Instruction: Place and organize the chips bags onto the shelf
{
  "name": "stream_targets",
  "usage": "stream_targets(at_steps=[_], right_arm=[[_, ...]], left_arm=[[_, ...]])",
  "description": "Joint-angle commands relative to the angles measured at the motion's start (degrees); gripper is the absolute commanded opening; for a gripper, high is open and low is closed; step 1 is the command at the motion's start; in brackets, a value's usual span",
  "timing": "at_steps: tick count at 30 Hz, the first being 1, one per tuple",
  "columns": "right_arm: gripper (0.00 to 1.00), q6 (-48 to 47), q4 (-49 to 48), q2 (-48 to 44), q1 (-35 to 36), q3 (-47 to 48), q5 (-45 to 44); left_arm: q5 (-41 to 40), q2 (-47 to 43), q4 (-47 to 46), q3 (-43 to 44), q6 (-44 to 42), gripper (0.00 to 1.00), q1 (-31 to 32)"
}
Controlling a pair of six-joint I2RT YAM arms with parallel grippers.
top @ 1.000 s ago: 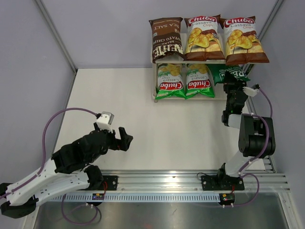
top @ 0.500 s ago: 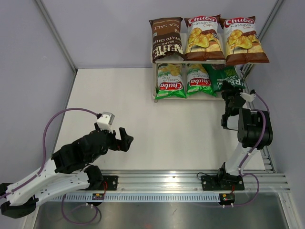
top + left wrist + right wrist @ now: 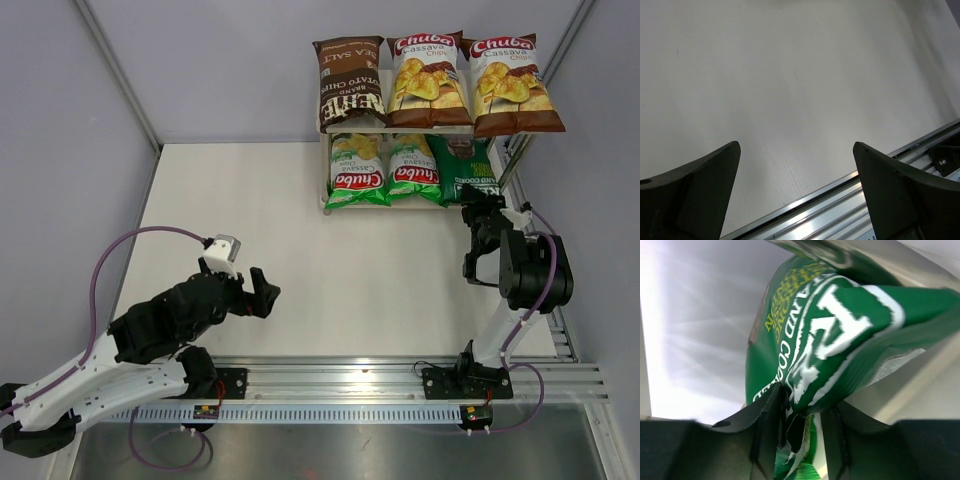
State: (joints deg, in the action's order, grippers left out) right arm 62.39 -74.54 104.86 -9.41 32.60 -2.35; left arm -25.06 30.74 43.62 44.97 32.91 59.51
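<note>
The shelf (image 3: pixel 420 128) stands at the back right. Its upper board carries the dark brown Kettle bag (image 3: pixel 350 85) and two brown-and-white Chuba bags (image 3: pixel 428 78) (image 3: pixel 508 85). Below lie two green-and-white Chuba bags (image 3: pixel 357 170) (image 3: pixel 417 168) and the dark green REAL bag (image 3: pixel 465 162) at the right end. My right gripper (image 3: pixel 478 200) is at that bag's near edge. In the right wrist view the REAL bag (image 3: pixel 840 325) fills the frame and its crimped seam hangs between the parted fingers of the right gripper (image 3: pixel 804 415). My left gripper (image 3: pixel 262 290) (image 3: pixel 796 147) hovers open and empty over the table, far from the shelf.
An aluminium rail (image 3: pixel 400 375) (image 3: pixel 880 200) runs along the table's near edge, by the arm bases. Grey walls close in on three sides. A slanted metal post (image 3: pixel 515 150) passes just right of the shelf, close to my right arm.
My right gripper lowered the REAL bag and turned it to line up with the green Chuba bags on the lower board. Its jaws have parted. The left arm has not moved.
</note>
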Motion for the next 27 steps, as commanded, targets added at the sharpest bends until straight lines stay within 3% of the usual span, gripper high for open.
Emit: stream_targets(at_steps=[1,15,21,27], right_arm=[[0.44,-0.2,-14.4,-1.1,-0.1,-2.0,0.5],[0.52,-5.2,3.4,-3.8,-0.1,1.9,2.2],[0.54,-5.8,2.6,-2.6,-0.2,1.8,4.5],[0.42,-5.6,3.0,-1.7,-0.3,2.5,5.6]], left_arm=[[1.1,-0.6,-2.3,0.8,-0.8,0.99,-0.2],[0.8,-0.7,-2.7,0.7,-0.7,0.99,-0.1],[0.5,-0.9,-2.7,0.7,-0.8,0.99,-0.1],[0.3,-1.3,-2.6,0.9,-0.7,0.99,-0.1]])
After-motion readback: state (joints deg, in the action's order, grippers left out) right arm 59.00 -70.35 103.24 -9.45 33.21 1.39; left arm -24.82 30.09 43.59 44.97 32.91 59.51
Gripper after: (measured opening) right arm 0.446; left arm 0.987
